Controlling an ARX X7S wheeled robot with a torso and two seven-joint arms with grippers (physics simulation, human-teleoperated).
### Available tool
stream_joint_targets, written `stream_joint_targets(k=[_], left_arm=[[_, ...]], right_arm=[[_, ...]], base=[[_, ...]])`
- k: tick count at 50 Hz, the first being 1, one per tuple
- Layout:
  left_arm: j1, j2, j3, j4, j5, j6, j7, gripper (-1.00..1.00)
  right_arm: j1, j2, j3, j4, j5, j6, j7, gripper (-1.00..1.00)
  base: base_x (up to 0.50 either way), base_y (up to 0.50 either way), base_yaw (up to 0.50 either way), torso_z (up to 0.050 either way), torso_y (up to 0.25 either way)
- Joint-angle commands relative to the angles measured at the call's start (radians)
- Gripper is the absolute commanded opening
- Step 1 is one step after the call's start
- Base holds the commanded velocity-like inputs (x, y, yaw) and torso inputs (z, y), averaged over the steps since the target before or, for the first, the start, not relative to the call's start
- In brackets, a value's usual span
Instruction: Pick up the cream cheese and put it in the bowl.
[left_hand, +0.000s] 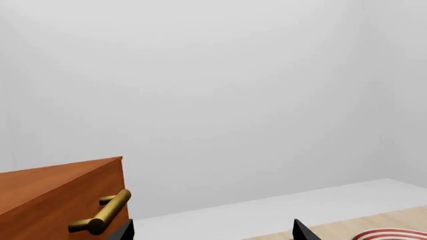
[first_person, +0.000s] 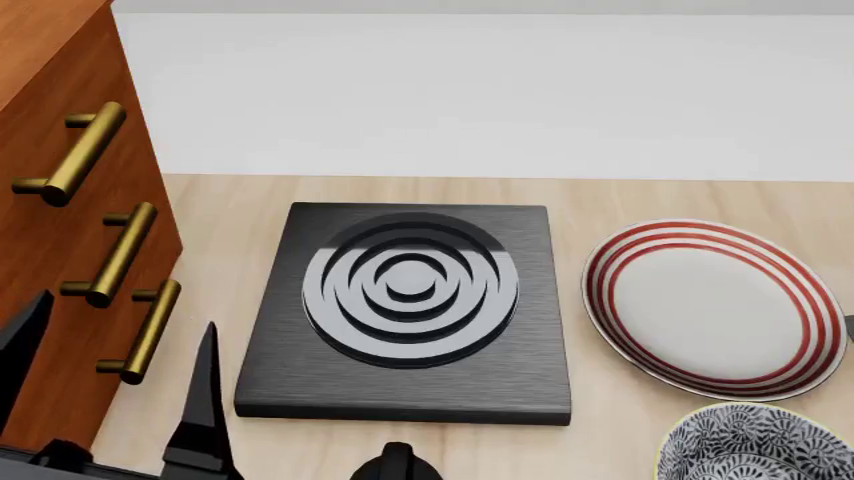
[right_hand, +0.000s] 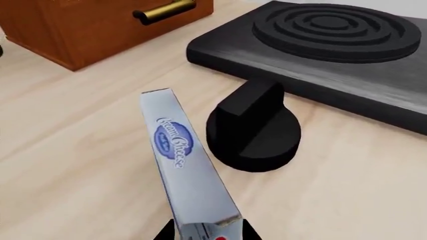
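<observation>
My right end effector (right_hand: 205, 231) pinches the flat silver-grey cream cheese box (right_hand: 187, 172) above the pale wooden desk (right_hand: 80, 150), just beside a round black knob (right_hand: 253, 131); left end effector (left_hand: 210, 231) is spread

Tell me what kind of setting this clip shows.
Probably a simulated kitchen counter: a black burner plate with a knob, a wooden drawer cabinet with brass handles, and a red-striped plate beside a patterned bowl.
</observation>
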Motion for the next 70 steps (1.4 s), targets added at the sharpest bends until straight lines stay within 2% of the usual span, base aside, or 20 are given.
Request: stream_joint_targets(k=[1,13,30,39,42,47,55,57,70], left_arm=[[0.001,-0.003,0.002,-0.003,-0.001,0.006,-0.001,1.0],[0.001,-0.006,0.006,0.003,0.0,0.005,-0.005,1.0],[-0.003,-0.009,0.011,0.002,0.0,0.002,-0.007,1.0],[-0.007,-0.009,0.013,0.003,-0.002,-0.004,-0.01,1.0],[-0.008,-0.01,0.014,0.0,-0.003,-0.002,-0.009,1.0],[-0.009,-0.01,0.016,0.003,-0.004,-0.005,-0.011,1.0],[-0.008,-0.012,0.017,0.0,-0.004,0.0,-0.012,1.0],[-0.008,-0.012,0.014,0.005,-0.005,-0.001,-0.014,1.0],[-0.008,-0.015,0.018,0.001,-0.007,0.011,-0.012,1.0]], right_arm=[[0.009,-0.011,-0.021,0.028,-0.012,-0.015,-0.026,-1.0],[-0.003,-0.006,-0.027,0.016,-0.019,-0.023,-0.019,-1.0],[-0.027,0.071,-0.042,-0.316,-0.079,0.083,0.083,-1.0],[-0.01,0.088,-0.051,-0.407,-0.088,0.146,0.104,-1.0],[-0.016,0.083,-0.056,-0.377,-0.11,0.107,0.104,-1.0],[-0.016,0.097,-0.056,-0.399,-0.113,0.145,0.117,-1.0],[-0.039,0.12,0.003,-0.459,-0.076,0.173,0.165,-1.0],[-0.041,0.11,0.037,-0.468,-0.052,0.239,0.218,-1.0],[-0.081,0.153,0.094,-0.568,-0.028,0.273,0.272,-1.0]], base=[[0.0,0.0,0.0,0.0,0.0],[0.0,0.0,0.0,0.0,0.0],[0.0,0.0,0.0,0.0,0.0],[0.0,0.0,0.0,0.0,0.0],[0.0,0.0,0.0,0.0,0.0],[0.0,0.0,0.0,0.0,0.0],[0.0,0.0,0.0,0.0,0.001],[0.0,0.0,0.0,0.0,0.0],[0.0,0.0,0.0,0.0,0.0]])
